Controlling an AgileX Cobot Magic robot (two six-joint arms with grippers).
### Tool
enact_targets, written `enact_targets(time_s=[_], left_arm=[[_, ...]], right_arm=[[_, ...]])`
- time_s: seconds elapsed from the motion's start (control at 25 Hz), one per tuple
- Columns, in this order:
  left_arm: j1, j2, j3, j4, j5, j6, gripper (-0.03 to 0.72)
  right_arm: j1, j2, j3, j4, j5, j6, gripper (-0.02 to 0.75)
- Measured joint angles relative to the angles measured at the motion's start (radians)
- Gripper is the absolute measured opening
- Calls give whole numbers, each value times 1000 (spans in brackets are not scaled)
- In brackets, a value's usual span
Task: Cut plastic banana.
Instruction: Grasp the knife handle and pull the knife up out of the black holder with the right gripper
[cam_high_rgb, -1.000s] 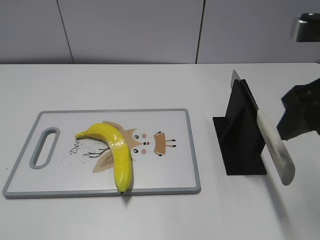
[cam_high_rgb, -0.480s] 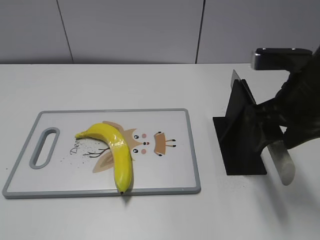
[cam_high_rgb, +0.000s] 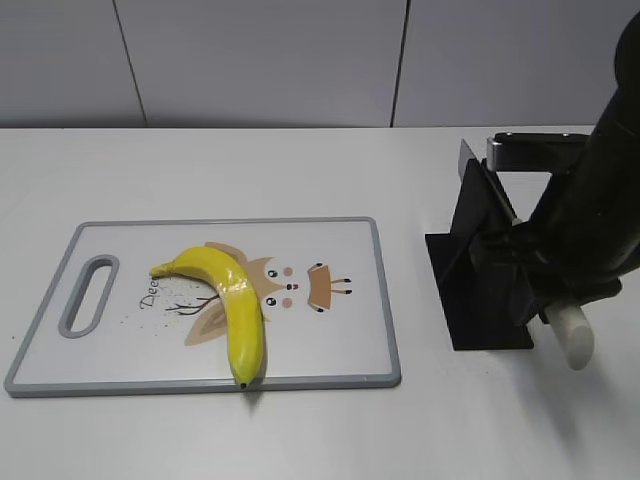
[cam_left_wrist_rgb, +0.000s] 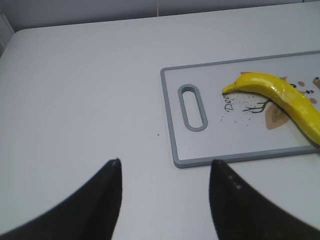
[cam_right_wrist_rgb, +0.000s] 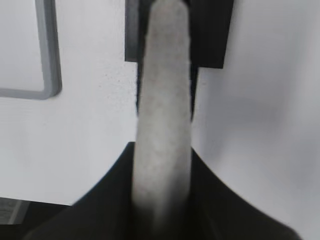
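The plastic banana (cam_high_rgb: 235, 300) is glossy yellow and curved, with its dark tip toward the front. It lies on the white cutting board (cam_high_rgb: 340, 345) and also shows in the left wrist view (cam_left_wrist_rgb: 285, 97). A knife rests in a black holder (cam_high_rgb: 480, 290), and its pale grey handle (cam_high_rgb: 572, 338) slants down to the right. My right gripper (cam_high_rgb: 542, 298) sits over that handle. In the right wrist view its jaws (cam_right_wrist_rgb: 161, 145) press against both sides of the handle (cam_right_wrist_rgb: 165, 90). My left gripper (cam_left_wrist_rgb: 165, 167) is open and empty above bare table, left of the board (cam_left_wrist_rgb: 210, 145).
The cutting board has a grey rim and a handle slot (cam_high_rgb: 88, 293) at its left end. The black holder's base (cam_right_wrist_rgb: 210, 30) stands to the right of the board. A grey panelled wall runs behind the white table.
My right arm has come down and to the left from the right edge onto the knife handle, covering most of it. The banana, board and holder have not moved.
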Motion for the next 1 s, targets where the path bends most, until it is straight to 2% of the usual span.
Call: enact_targets(time_s=[0.4,1.0], left_arm=[[0,0,0,0,0,0,543],[0,0,0,0,0,-1,543]], right_arm=[[0,-19,0,9,0,10,193],[1,-281,0,18,0,7,192]])
